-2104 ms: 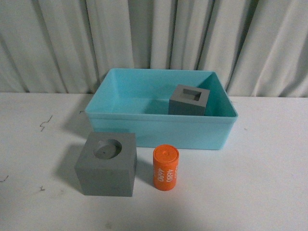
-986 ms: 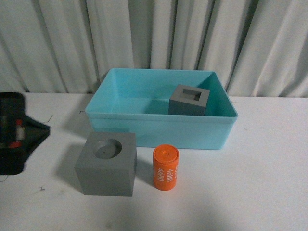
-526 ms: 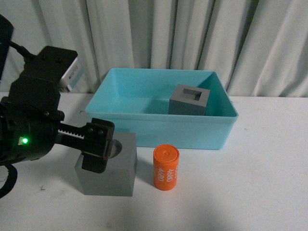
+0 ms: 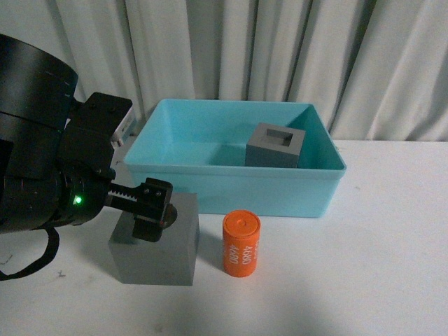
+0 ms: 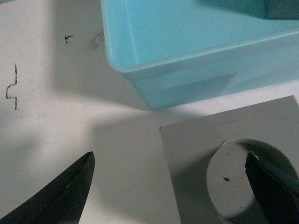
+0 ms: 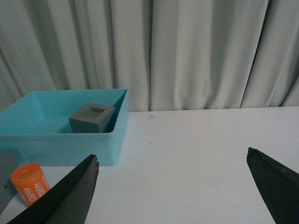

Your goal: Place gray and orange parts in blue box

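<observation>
Hovering over the round-recess gray cube (image 4: 157,255), the left gripper (image 5: 169,156) is spread wide and empty; one finger is past the cube's side over bare tabletop (image 4: 364,266), the other above the recess, touching nothing. This cube sits toward the tabletop's front-left, just in front of the blue box (image 4: 231,171), with the upright orange cylinder (image 4: 241,245) just beside it, not touching. The square-recess gray cube (image 4: 275,147) is already inside the box, by its right wall. The right gripper (image 6: 172,153) is wide open, empty and well apart from the parts. The cube looks rigid, matte and non-slippery, and bulky for the jaws; pinching the wall between recess and outer face seems safest. The cylinder could tip or roll.
</observation>
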Robot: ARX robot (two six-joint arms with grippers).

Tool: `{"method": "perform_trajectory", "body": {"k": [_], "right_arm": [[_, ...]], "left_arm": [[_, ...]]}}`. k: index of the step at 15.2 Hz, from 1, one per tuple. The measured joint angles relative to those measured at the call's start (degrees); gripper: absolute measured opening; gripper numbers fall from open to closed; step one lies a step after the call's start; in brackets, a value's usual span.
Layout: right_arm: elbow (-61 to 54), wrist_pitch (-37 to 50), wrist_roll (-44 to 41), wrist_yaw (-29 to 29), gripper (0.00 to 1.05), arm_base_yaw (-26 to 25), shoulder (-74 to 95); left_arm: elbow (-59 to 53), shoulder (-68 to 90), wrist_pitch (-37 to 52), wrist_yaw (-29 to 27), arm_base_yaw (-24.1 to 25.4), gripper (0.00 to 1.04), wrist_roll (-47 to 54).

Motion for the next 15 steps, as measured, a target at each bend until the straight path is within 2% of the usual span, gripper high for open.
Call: {"method": "perform_trajectory", "body": {"k": [7,9,11,14,15], "right_arm": [[0.0,0.0,0.0,0.0,0.98,0.0,0.0],[0.0,0.0,0.0,0.0,0.98,0.0,0.0],[0.0,0.0,0.0,0.0,0.98,0.0,0.0],[0.0,0.0,0.0,0.0,0.98,0.0,0.0],[0.0,0.0,0.0,0.0,0.98,0.0,0.0]], "left_arm": [[0.6,2.9,0.2,-0.2,0.1,0.98,0.5],[0.6,3.0,0.1,-0.2,-0.4,0.81,0.4],[0.2,3.0,-0.1,0.1,-0.9,0.55,-0.3],[-0.9,2.0,-0.7,0.4,-1.5,0.26,-0.7],[-1.5,1.0,-1.3,0.8,-1.5,0.23,-0.9]]}}
